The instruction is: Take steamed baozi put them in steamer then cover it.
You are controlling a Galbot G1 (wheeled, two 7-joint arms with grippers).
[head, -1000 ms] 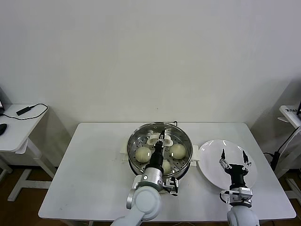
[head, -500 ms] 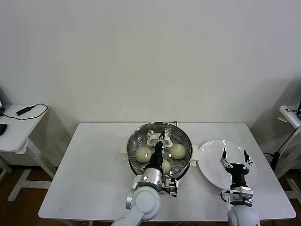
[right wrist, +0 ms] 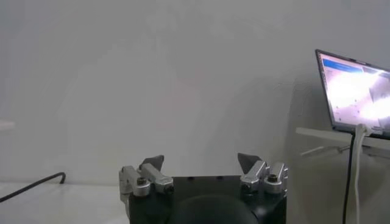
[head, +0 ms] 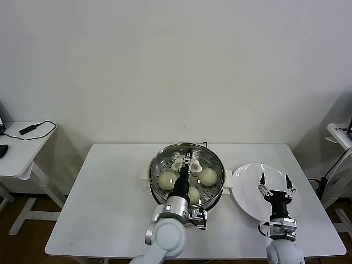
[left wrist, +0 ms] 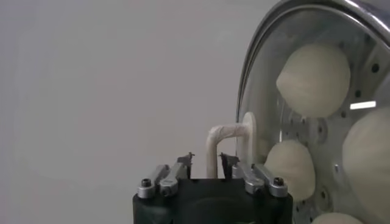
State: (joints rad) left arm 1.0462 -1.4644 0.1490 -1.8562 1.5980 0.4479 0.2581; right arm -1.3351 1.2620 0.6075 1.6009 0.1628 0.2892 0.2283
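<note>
The steamer [head: 157, 165] stands mid-table on its white base. The glass cover [head: 215, 165] lies on it, its cream handle [head: 180, 164] at the centre. Through the glass I see three baozi [head: 166, 180], [head: 208, 176], [head: 193, 193]; a fourth is hidden behind my left arm. My left gripper [head: 188, 159] is over the cover. In the left wrist view the left gripper [left wrist: 207, 159] straddles the handle [left wrist: 213, 140] with a small gap on each side, and baozi [left wrist: 314, 79] show under the glass. My right gripper [head: 274, 183] is open and empty over the white plate [head: 247, 198].
The white plate lies right of the steamer and holds nothing. A side table [head: 16, 151] with a cable stands far left. Another table edge [head: 341, 132] is at the far right. A lit laptop [right wrist: 356, 85] shows in the right wrist view.
My left gripper stays at the cover's handle and has shifted only slightly. The right arm has hardly moved.
</note>
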